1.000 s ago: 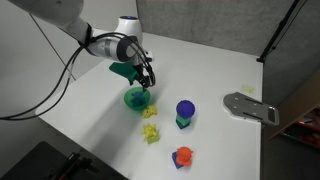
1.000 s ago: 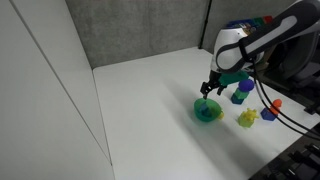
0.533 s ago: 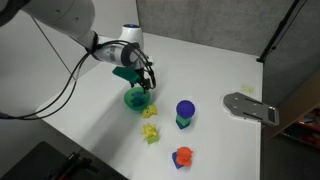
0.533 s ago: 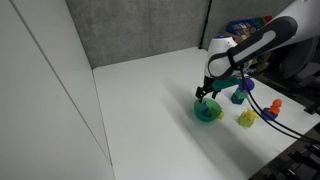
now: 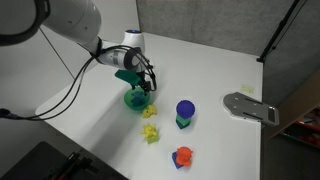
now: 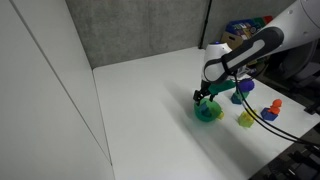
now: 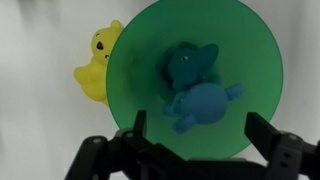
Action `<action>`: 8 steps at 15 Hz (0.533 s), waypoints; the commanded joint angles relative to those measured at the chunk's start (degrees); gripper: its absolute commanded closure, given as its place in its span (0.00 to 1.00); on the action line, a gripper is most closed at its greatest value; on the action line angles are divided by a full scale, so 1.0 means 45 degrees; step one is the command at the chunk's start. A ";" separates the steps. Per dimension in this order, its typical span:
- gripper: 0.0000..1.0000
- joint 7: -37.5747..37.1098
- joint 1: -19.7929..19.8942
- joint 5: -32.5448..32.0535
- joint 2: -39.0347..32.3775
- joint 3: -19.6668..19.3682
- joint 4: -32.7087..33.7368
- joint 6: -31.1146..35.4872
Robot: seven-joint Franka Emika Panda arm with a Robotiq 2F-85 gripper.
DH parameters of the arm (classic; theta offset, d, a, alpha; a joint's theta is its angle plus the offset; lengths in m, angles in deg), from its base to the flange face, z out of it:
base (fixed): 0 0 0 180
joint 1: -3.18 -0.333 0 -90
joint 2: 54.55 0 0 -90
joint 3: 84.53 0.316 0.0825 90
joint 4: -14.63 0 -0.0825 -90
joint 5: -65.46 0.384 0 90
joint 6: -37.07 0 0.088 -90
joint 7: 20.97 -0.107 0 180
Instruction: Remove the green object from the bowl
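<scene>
The bright green bowl [image 7: 195, 75] fills the wrist view. A small dark teal-green toy piece [image 7: 190, 63] lies in it, touching a blue toy piece [image 7: 207, 104]. My gripper [image 7: 200, 125] hangs open just above the bowl, one finger over its near-left rim and the other over its near-right rim. Nothing is between the fingers. In both exterior views the gripper [image 5: 146, 85] [image 6: 204, 97] is directly over the bowl [image 5: 135, 99] [image 6: 208, 111] on the white table. The bowl's contents are too small to make out there.
A yellow toy [image 7: 97, 68] lies against the bowl's rim; another yellow piece sits close by. A purple round toy with a green base [image 5: 185, 112], an orange toy [image 5: 182, 157] and a grey metal plate [image 5: 250, 107] stand farther off.
The gripper has come down and shifted slightly, so it is now closer over the bowl. It stays open. The toys have not moved.
</scene>
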 commanded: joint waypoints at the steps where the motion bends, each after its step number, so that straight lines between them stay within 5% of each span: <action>1: 0.00 -0.0047 -0.0111 0.0051 -0.0436 -0.0123 0.0724 -0.0475; 8: 0.03 0.0034 -0.0099 0.0103 -0.0800 -0.0028 0.1098 -0.0836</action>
